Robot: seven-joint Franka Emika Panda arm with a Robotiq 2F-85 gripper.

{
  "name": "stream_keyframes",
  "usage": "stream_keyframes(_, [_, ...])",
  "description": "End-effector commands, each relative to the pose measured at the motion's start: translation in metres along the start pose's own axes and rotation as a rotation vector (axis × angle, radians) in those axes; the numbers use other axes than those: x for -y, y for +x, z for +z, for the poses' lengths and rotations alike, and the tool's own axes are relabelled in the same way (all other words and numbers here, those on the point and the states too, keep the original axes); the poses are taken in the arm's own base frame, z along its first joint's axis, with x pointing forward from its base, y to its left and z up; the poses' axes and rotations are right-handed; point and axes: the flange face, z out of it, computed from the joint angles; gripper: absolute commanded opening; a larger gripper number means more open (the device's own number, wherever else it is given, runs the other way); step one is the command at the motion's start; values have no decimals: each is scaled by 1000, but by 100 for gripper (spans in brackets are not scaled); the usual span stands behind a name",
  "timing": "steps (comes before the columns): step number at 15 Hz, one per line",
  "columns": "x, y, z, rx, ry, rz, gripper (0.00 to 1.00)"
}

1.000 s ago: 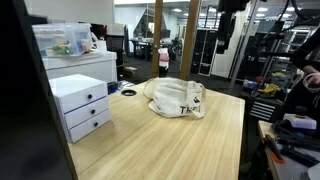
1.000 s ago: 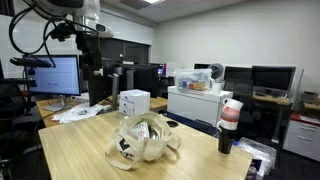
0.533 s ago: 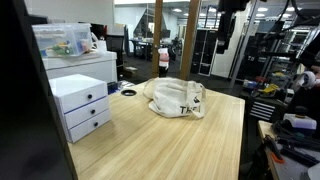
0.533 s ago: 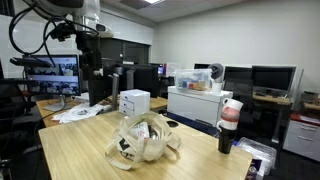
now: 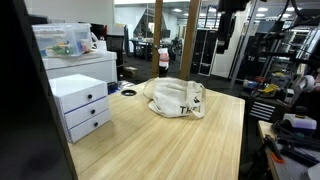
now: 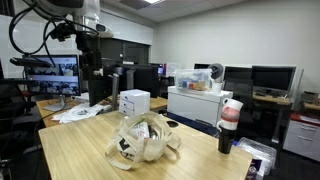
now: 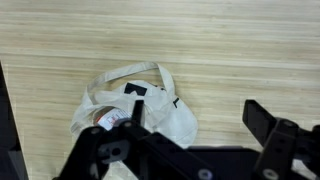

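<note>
Scene: We see a pale wooden worktop [image 5: 165, 140] in a room full of desks and screens, with a robot arm reaching in from above.
Pincer: The pincer [image 7: 190, 150] is spread wide and grips nothing. In the wrist view its dark fingers [image 7: 278, 140] fill the lower edge, standing far apart.
Pincer height: In an exterior view the pincer [image 5: 222, 38] hangs near the top of the picture, well above the worktop.
Bag: A cream cloth bag [image 7: 135, 108] lies slumped on the worktop with its handles flopped loose and a patch of black print on its side. In both exterior views the bag [image 5: 180, 98] [image 6: 145, 138] sits around the middle of the worktop.
Bag against pincer: The bag lies below the pincer and well apart from it, untouched. In the wrist view it is not centred between the fingers. It sits left of the middle of the picture, and the left-hand finger overlaps its lower edge.
Inside the bag: A small round thing with some red on it shows at the bag's mouth. We cannot tell what it is.
Drawer unit: A white drawer unit [image 5: 82, 105] stands on the worktop, near the bag but not touching it.
Worktop around the bag: Bare wood grain shows above the bag and to its left and right in the wrist view.
</note>
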Motion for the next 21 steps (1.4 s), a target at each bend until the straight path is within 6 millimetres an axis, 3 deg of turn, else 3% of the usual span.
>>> stream_keyframes(1, [1,0,-1,2,-2,-3,100])
stream_keyframes(9, [-18,4,2,-25,-52,-6,100])
stream_keyframes(21, [-83,30,27,-135,-138,65,100])
